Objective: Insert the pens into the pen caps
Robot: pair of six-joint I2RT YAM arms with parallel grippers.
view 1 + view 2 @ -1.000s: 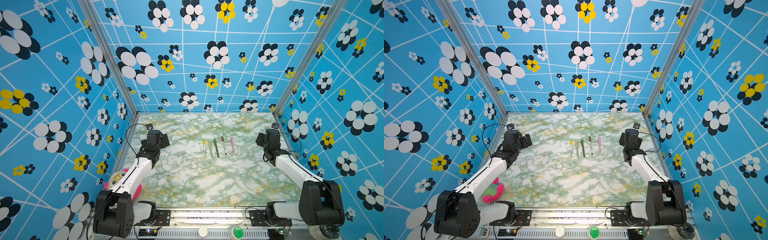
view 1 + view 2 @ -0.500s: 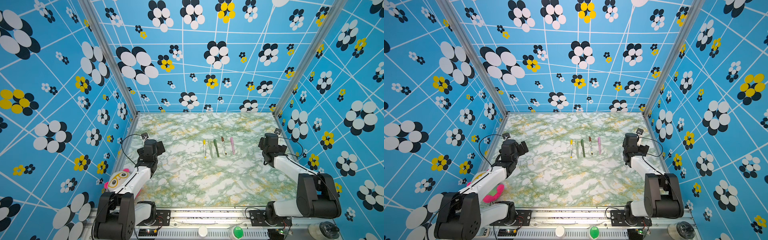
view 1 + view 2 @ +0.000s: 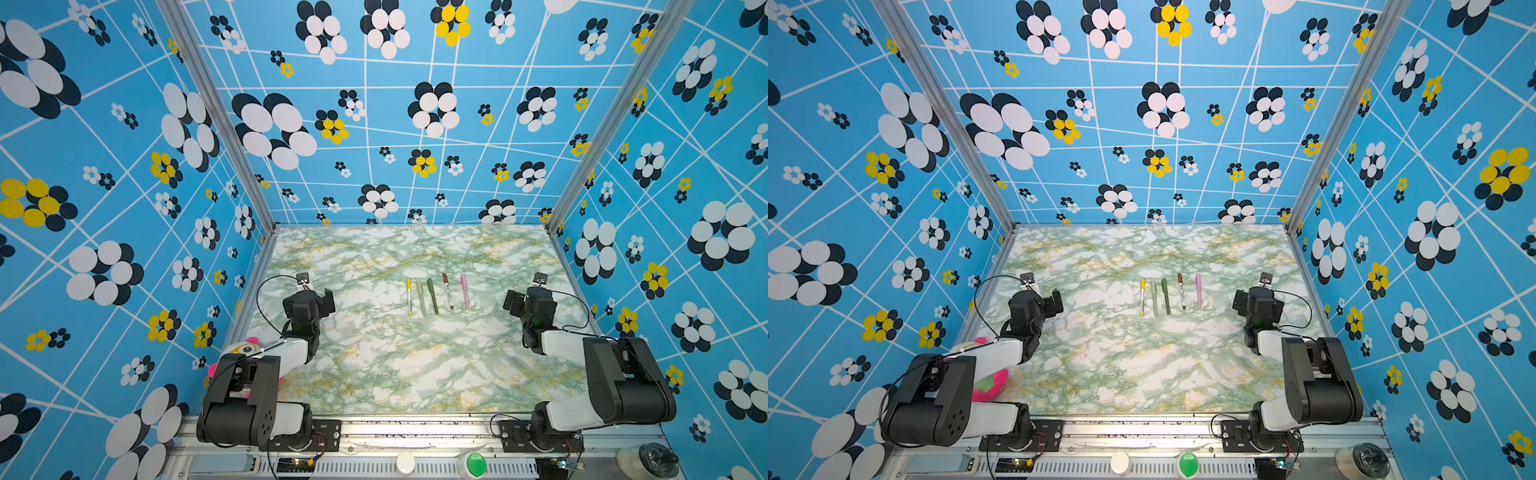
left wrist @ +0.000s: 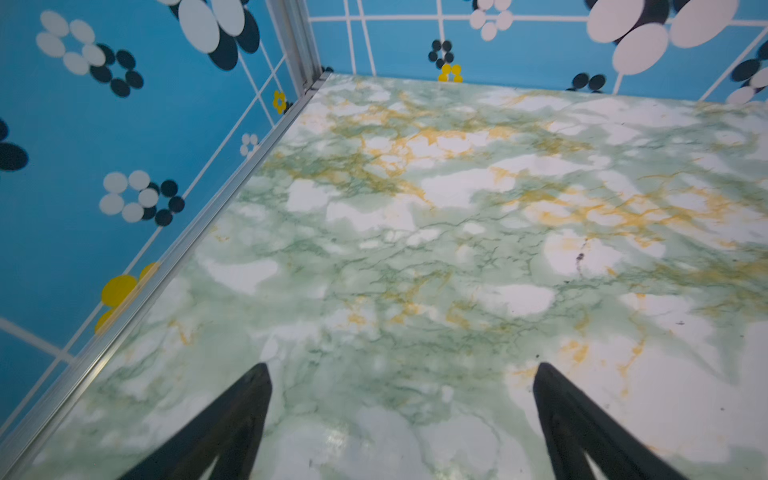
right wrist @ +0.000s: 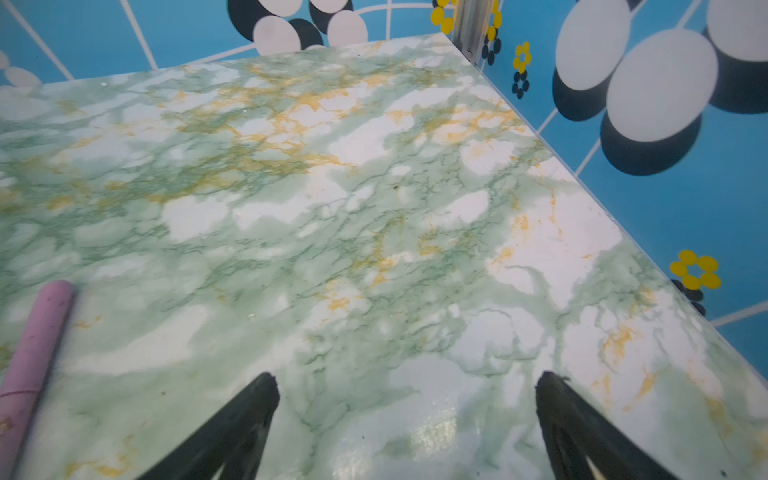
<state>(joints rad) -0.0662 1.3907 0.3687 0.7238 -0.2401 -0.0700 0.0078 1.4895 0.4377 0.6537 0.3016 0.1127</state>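
The left jaws stood wide apart and held nothing, their black fingertips [image 4: 255, 390] over bare marbling by the desk's left edge. The right jaws were just as wide and empty, fingertips [image 5: 264, 399] by the right edge. Near these lay the rounded end of a pink plastic pen [image 5: 33, 349]. It was the rightmost of five slim pens [image 3: 432, 296] lying flat in a row, midway between the left and right edges of the green-and-white marbled desk [image 3: 395, 365]. The others were a white pen with a yellow cap [image 3: 408, 284], a pale green pen [image 3: 422, 298], a dark green pen [image 3: 1165, 296] and a white pen with a brown cap [image 3: 444, 278]. Only those two caps could be told apart. A pink-and-white plush toy [image 3: 245, 348] sat by the left edge towards the near corner, under the left arm.
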